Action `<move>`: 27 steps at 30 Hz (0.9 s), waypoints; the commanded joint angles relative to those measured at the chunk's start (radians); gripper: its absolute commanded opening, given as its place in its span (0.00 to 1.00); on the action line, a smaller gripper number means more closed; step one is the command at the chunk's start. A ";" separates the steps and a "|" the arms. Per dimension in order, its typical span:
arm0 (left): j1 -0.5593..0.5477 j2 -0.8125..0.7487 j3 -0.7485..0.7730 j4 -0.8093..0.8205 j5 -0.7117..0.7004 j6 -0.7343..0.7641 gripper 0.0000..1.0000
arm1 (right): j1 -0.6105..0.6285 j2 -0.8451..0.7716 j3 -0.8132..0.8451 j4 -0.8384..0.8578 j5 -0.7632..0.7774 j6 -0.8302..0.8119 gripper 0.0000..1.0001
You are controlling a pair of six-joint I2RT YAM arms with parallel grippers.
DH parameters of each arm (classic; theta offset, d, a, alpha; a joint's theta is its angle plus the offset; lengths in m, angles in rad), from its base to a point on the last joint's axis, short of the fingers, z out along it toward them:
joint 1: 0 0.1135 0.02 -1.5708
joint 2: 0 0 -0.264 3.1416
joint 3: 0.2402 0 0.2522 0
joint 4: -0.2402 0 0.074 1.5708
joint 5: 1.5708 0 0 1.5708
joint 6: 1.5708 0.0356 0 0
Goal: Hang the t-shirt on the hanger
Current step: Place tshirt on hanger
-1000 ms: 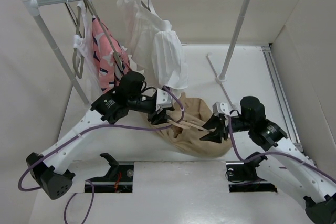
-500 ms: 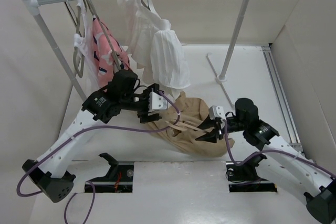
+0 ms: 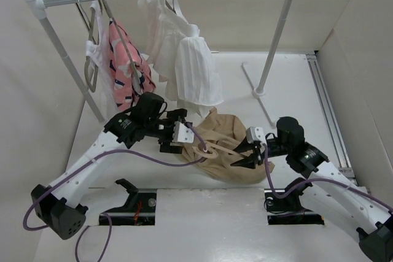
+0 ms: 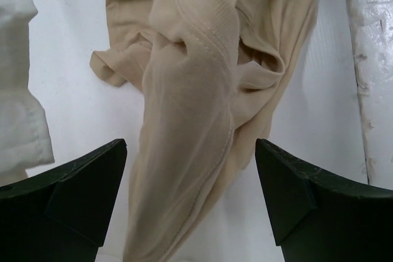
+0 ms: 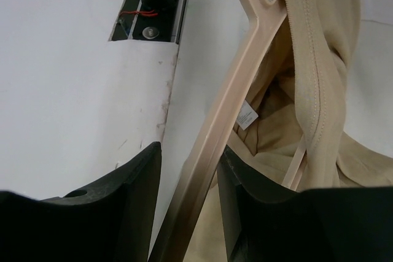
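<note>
**Threading step, hanger partly inside the garment.** Your right claw (image 5: 190,149) is closed on one shoulder arm of the hanger (image 5: 228,113). The bar runs between its fingers and on ahead of them, toward the junction where the hook begins. A sliver of table (image 5: 73,90) shows between the bar and the left-hand finger, so judge the hold as light rather than firm. The t-shirt (image 3: 228,144) lies bunched on the table between your two claws. Ahead and to the right of the right claw, its seamed edge rests against the hanger, with the inner label showing just beyond the bar. Your left claw (image 4: 190,146) stands with its fingers wide apart and grips nothing. A long fold of the shirt lies directly between and below them, touching neither, and the ribbed neckband sits just ahead of the fingertips. The step in hand appears to be working the neck opening over the hanger's shoulders. For the next move, bring the left claw forward onto the neckband rather than the loose fold. Pinch a single layer and draw it over the free shoulder while the right claw holds the hanger steady.
</note>
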 commanded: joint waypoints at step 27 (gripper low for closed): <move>0.099 0.185 0.023 0.018 0.232 0.117 0.00 | 0.004 0.122 0.133 0.007 0.087 -0.075 0.01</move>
